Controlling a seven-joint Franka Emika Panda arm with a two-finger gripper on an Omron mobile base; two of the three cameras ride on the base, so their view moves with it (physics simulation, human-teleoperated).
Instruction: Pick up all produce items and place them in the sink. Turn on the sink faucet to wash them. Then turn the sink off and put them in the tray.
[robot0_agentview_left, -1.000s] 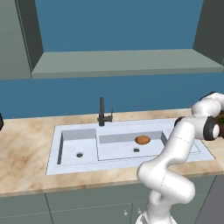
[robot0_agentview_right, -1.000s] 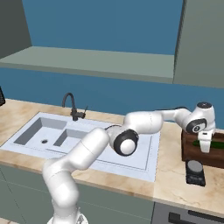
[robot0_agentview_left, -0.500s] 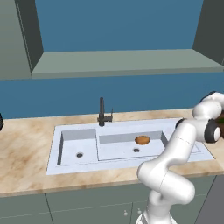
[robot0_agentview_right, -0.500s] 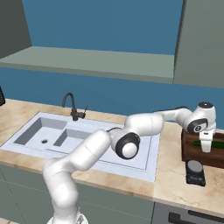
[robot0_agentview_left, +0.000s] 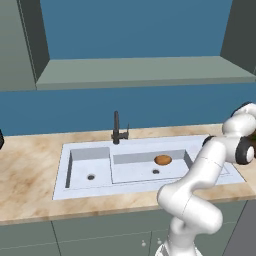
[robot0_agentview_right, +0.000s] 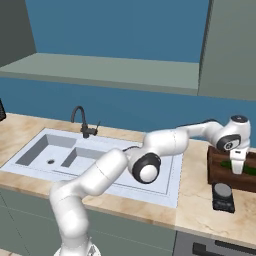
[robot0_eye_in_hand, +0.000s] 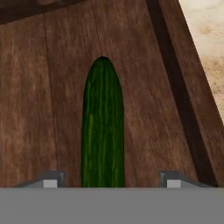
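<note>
The arm reaches far to the right of the counter, and its gripper (robot0_agentview_right: 238, 165) hangs straight over the tray (robot0_agentview_right: 220, 167), which sits on the marble counter (robot0_agentview_right: 195, 190) at about 3 o'clock from the sink (robot0_agentview_right: 60, 150). In the hand view the cucumber (robot0_eye_in_hand: 103, 127) lies flat on the tray's wooden floor (robot0_eye_in_hand: 39, 109), running from 6 o'clock up toward 12 o'clock, its rounded tip pointing away from the hand. The two finger tips (robot0_eye_in_hand: 50, 179) stand spread, one at each side of the cucumber with bare wood showing between each tip and the green skin, so the pincer is apart and pinches nothing. The tray's darker rim (robot0_eye_in_hand: 175, 87) runs along the 3 o'clock side, with pale counter beyond it.

In the right base view a green sliver of the cucumber (robot0_agentview_right: 250, 170) shows inside the tray just beside the hand. A small dark scale (robot0_agentview_right: 223, 196) sits on the counter at 6 o'clock from the tray.

The potato (robot0_agentview_left: 162, 160) rests in the larger basin of the sink, near its back wall and up at about 1 o'clock from the drain (robot0_agentview_left: 155, 171). The black faucet (robot0_agentview_left: 117, 128) stands behind the divider between the two basins.
</note>
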